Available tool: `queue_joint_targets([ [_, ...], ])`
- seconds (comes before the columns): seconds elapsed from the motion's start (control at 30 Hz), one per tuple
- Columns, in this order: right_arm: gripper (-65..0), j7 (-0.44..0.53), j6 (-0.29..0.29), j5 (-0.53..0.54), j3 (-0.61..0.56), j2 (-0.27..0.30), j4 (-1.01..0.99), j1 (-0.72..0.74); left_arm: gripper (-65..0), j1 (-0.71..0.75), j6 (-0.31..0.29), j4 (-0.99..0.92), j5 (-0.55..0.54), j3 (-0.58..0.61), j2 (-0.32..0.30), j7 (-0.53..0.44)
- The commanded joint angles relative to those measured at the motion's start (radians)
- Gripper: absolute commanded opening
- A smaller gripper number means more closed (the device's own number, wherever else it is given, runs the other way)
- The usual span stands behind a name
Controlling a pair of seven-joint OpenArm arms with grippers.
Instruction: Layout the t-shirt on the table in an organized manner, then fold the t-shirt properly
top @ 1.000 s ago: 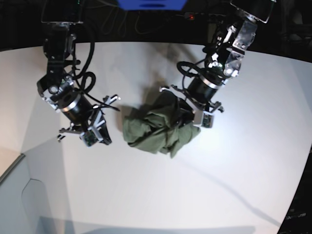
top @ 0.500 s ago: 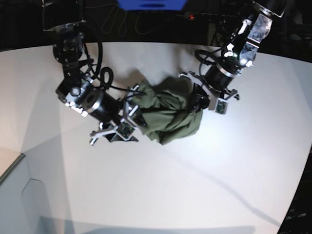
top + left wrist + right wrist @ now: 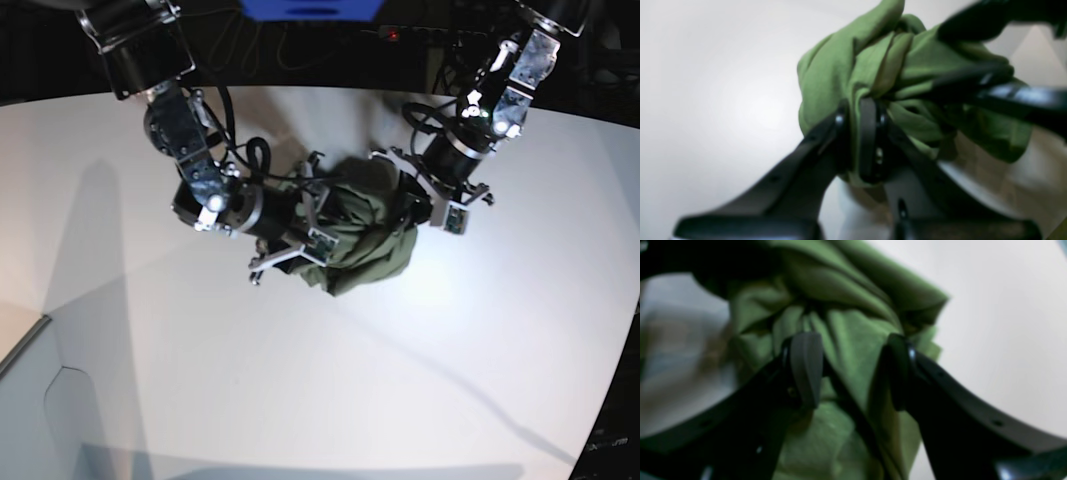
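Note:
The olive-green t-shirt (image 3: pixel 372 238) is a crumpled bunch held between my two arms over the middle of the white table (image 3: pixel 300 380). My left gripper (image 3: pixel 408 205) is shut on a fold of the shirt (image 3: pixel 826 73); in the left wrist view its fingers (image 3: pixel 868 133) pinch the cloth tight. My right gripper (image 3: pixel 312 228) is pushed into the shirt's left side. In the right wrist view (image 3: pixel 851 370) its fingers (image 3: pixel 806 368) stand apart with a ridge of shirt (image 3: pixel 840 283) between them. Collar and label are hidden.
The table's far edge meets a dark background with a blue object (image 3: pixel 310 8). A grey panel (image 3: pixel 30 420) sits at the lower left. The curved table edge (image 3: pixel 612 400) runs down the right. The right arm shows blurred in the left wrist view (image 3: pixel 990 80).
My right arm has swung right from open table into the shirt's left side. My left gripper has pulled the shirt back, bunching it tighter.

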Motion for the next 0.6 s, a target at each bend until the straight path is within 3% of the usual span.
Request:
queue_joint_targets([
  [0.0, -33.5, 0.02, -0.01, 0.015, -0.008, -0.002, 0.004, 0.023, -64.6, -0.007, -0.003, 0.015, -0.005, -0.005, -0.005, -0.022],
  [0.4, -35.2, 0.02, -0.01, 0.015, -0.018, -0.004, -0.096, 0.101, -64.6, -0.003, -0.003, -0.016, -0.003, -0.005, -0.005, -0.026],
  [0.57, -50.1, 0.02, -0.01, 0.015, -0.017, -0.004, -0.136, 0.118, -64.6, -0.003, -0.003, -0.022, -0.003, -0.005, -0.005, -0.028],
])
